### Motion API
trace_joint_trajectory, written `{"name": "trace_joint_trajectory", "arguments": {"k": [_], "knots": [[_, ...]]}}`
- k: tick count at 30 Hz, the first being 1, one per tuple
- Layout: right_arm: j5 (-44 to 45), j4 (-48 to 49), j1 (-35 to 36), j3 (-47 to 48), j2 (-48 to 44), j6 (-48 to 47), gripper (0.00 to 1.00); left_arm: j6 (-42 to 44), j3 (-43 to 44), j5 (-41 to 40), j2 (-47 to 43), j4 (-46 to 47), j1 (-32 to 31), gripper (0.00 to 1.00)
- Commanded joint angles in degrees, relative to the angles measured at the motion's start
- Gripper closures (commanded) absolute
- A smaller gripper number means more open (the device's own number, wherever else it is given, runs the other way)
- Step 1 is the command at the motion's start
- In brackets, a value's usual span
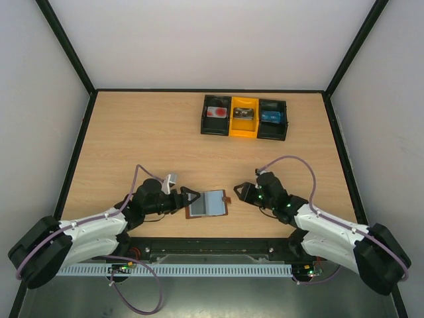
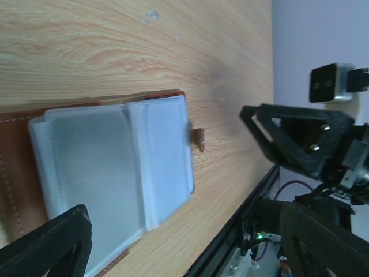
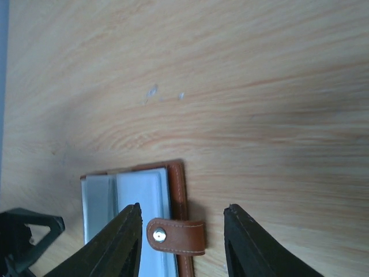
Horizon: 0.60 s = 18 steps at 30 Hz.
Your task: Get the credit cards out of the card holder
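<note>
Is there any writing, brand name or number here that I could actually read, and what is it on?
No readable text anywhere.
credit cards in the tray: printed faces, too small to read.
card holder: no writing shows on its sleeves or snap tab.

I'm working a robot lab cell, light wood tabletop (image 1: 152, 139) walled by plain white panels (image 1: 212, 40), black frame posts (image 1: 67, 46) at the corners, left arm (image 1: 99, 228) and right arm (image 1: 328, 225) bolted to a metal rail (image 1: 212, 248) at the near edge, loose cables (image 1: 289, 157)
</note>
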Motion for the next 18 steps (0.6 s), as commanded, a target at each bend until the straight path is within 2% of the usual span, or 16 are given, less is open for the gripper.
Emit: {"name": "trace_joint_trajectory", "arguments": {"k": [1, 7, 18], "knots": [[3.77, 7.07, 5.7, -0.07, 4.84, 2.8, 0.6, -0.5, -0.18, 1.48, 2.11, 6.4, 0.0, 0.1], [6.64, 9.1, 11.28, 1.48, 10.57, 3.19, 0.59, 0.01, 1.44, 1.33, 5.7, 6.27, -0.02, 0.1], [6.36, 8.6, 15.52, 4.23, 19.41, 2.04, 0.59, 2.42, 2.75, -1.91, 5.32, 1.44, 0.01, 0.09]]}}
